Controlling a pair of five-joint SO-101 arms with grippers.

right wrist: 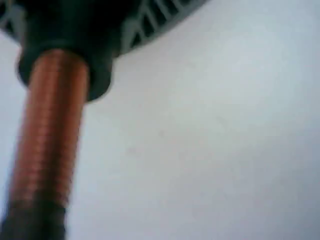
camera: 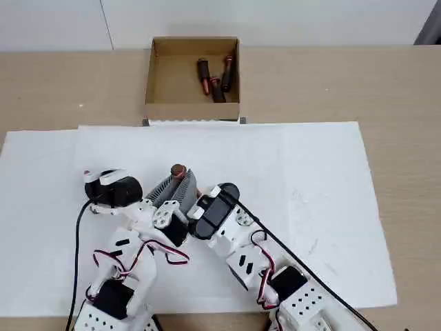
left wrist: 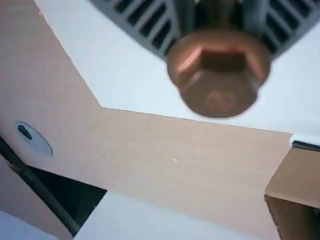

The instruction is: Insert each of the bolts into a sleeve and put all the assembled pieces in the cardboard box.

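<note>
On the left, a smooth white paper sheet [camera: 41, 207] covers a pale wood-grain table [camera: 406, 138]. We see the left gripper [left wrist: 217, 12] closed on the bolt [left wrist: 218, 75], with grey slotted fingers [left wrist: 145, 17] on either side just behind the head. The head is copper-coloured and hexagonal over a round flange, and the mark on its end face is too blurred for us to read. The right gripper [right wrist: 70, 20] meets it at mid-sheet, clamped on a matte black sleeve [right wrist: 65, 50] from which the finely ridged copper thread runs out. Farther back, touching the sheet's far edge, stands the open brown cardboard box [camera: 193, 110]. It holds three assembled pieces [camera: 213, 77], copper and black, lying close together toward its right side.
</note>
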